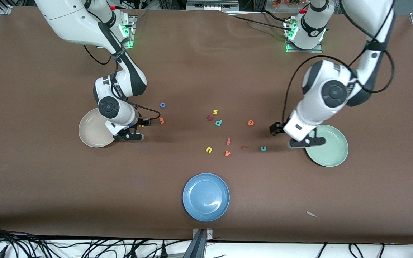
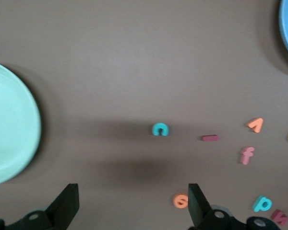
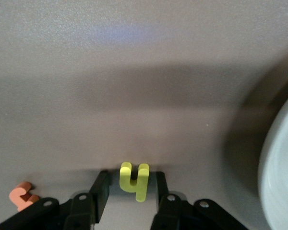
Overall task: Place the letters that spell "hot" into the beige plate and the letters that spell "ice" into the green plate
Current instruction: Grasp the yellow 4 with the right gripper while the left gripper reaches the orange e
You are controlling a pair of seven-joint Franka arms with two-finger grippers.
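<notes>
Right claw (image 1: pixel 142 125) (image 3: pixel 131 175) low at the worktop (image 1: pixel 206 64), just at 3 o'clock from the beige plate (image 1: pixel 88 134) (image 3: pixel 283 158). Jaws partly drawn in on both sides of the yellow h (image 1: pixel 141 125) (image 3: pixel 134 182), with a thin gap on each side, so not pinching it. Orange t (image 1: pixel 161 120) (image 3: pixel 23 195) close at 3 o'clock from this claw, blue o (image 1: pixel 162 105) at 12 o'clock from the t. Left claw (image 1: pixel 276 129) (image 2: pixel 132 191) moving with jaws wide apart and nothing between them, above the worktop at 10 o'clock from the green plate (image 1: pixel 330 150) (image 2: pixel 9 134). Orange e (image 1: pixel 251 123) (image 2: pixel 181 200) at 9 o'clock from this claw. Teal c (image 1: pixel 263 148) (image 2: pixel 160 129) at 9 o'clock from the green plate, well apart from it. Dark red i (image 1: pixel 244 147) (image 2: pixel 210 138) flat on the worktop, near the c at its 9 o'clock.
</notes>
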